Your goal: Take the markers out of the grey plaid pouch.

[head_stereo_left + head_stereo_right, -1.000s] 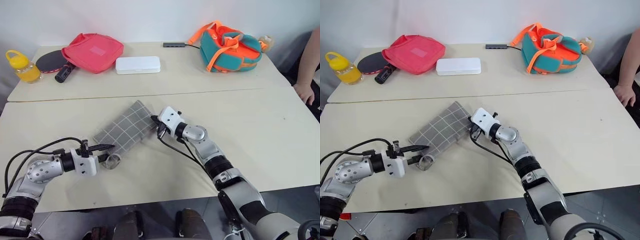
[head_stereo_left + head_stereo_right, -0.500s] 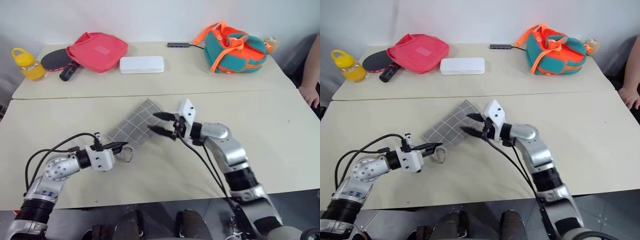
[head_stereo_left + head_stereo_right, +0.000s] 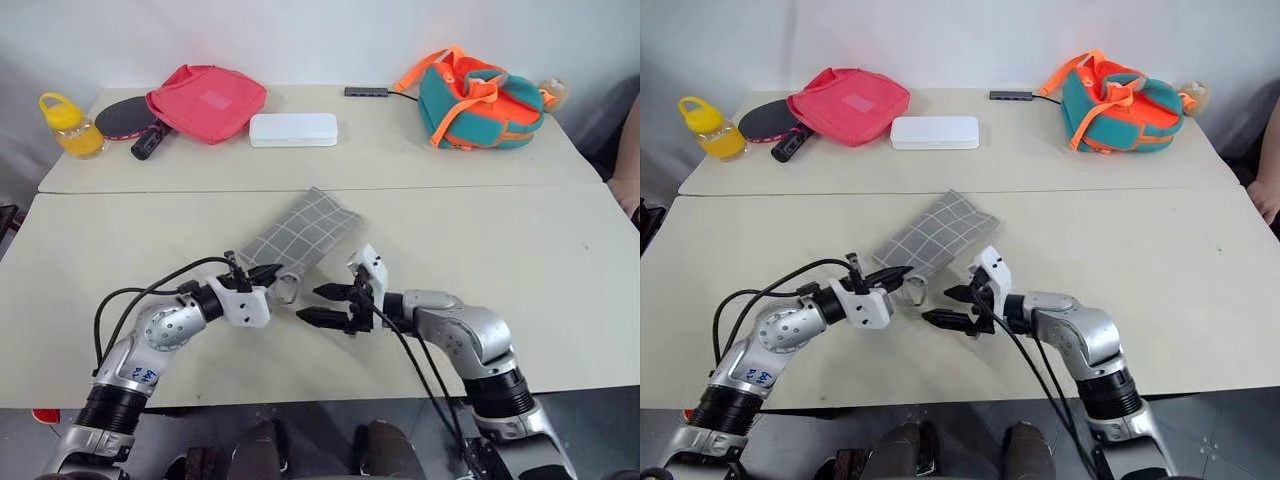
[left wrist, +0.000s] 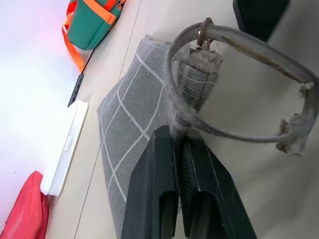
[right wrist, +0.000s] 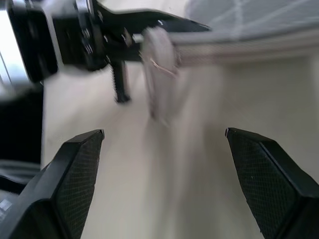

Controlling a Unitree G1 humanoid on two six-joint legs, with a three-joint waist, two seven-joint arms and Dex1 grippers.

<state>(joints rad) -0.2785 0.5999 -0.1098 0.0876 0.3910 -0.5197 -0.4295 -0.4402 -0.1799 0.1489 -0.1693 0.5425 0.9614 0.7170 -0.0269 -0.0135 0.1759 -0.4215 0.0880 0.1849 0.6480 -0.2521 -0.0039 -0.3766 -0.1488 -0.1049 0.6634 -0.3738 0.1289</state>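
Note:
The grey plaid pouch lies flat and slantwise on the near table, with its grey loop and metal ring at the near end. My left gripper is shut on the pouch's edge by that loop, as the left wrist view shows with the fingers pinching the plaid fabric. My right gripper stands open just beside the loop, pointing at the left gripper and holding nothing. In the right wrist view its gripper faces the loop. No markers are in sight.
On the far table lie a pink-red bag, a white case, a teal-and-orange backpack, a paddle and a yellow bottle. A person's hand rests at the right edge.
My right gripper has left the pouch's far end, opened, rolled and drawn back to the loop end. The left gripper has moved right, holding the pouch's near end. The camera has shifted.

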